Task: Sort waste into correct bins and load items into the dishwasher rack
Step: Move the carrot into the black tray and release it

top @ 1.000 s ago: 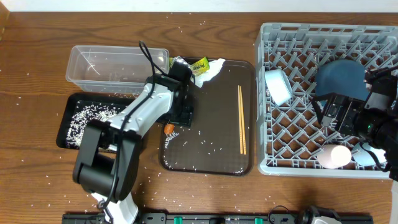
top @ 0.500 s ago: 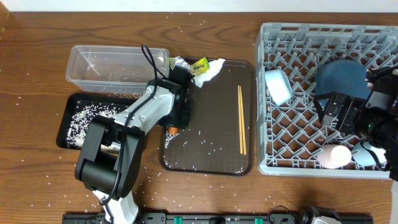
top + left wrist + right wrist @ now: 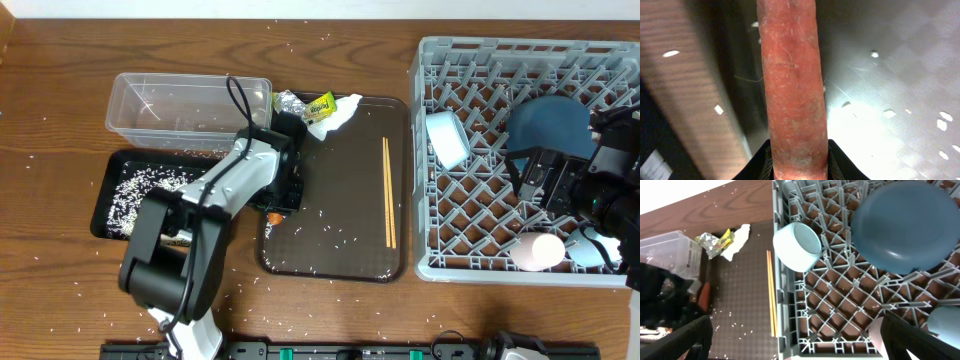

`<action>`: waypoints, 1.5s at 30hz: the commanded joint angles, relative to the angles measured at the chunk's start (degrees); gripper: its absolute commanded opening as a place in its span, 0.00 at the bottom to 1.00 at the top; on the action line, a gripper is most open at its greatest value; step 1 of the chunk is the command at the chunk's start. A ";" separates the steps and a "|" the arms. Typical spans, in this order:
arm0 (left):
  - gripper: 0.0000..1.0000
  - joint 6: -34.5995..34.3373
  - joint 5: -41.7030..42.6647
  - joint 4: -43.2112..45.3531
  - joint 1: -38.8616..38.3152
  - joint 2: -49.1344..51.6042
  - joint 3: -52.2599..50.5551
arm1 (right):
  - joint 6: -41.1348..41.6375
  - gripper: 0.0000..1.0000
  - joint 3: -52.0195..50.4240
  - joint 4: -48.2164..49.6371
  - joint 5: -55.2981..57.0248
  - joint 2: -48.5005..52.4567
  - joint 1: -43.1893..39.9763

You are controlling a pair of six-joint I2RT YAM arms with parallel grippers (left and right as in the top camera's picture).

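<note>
The wooden surface [image 3: 60, 270] runs past every frame edge but the far one. On its right stands the dishwasher rack [image 3: 470, 215], its right side cut off and partly covered by the right arm [image 3: 600, 185]. The right jaws hang open over the rack; only their blurred tips show at the wrist view's lower corners. The dark brown serving tray [image 3: 345, 235] lies centre. Left of it sit the clear plastic tub [image 3: 170, 100] and, nearer the robot, the black tray [image 3: 112, 170], whose right end lies under the left arm [image 3: 215, 190].

In the rack, the dark blue dish [image 3: 550, 125] lies rim down, its lower edge hidden by the right arm. The white bowl [image 3: 447, 138] is tipped on its side at the left wall. The pink cup [image 3: 540, 250] sits at the near wall, and the light blue cup [image 3: 590, 252] beside it is half covered.

The wooden chopsticks [image 3: 388, 190] lie together on the serving tray. The left jaws are closed on the carrot [image 3: 792, 85] at the tray's left edge; overhead only its orange tip shows. Whether it rests on the tray cannot be told.

Tissue [image 3: 342, 110], yellow-green packet [image 3: 320, 103] and foil [image 3: 289, 101] bunch at the tray's far left corner. Rice grains [image 3: 135, 190] fill the black tray and speckle the surface.
</note>
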 commanded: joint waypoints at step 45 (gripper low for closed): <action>0.76 -22.08 0.50 3.15 28.81 -28.55 -7.65 | -0.61 0.99 0.33 -0.31 1.40 -0.26 -0.48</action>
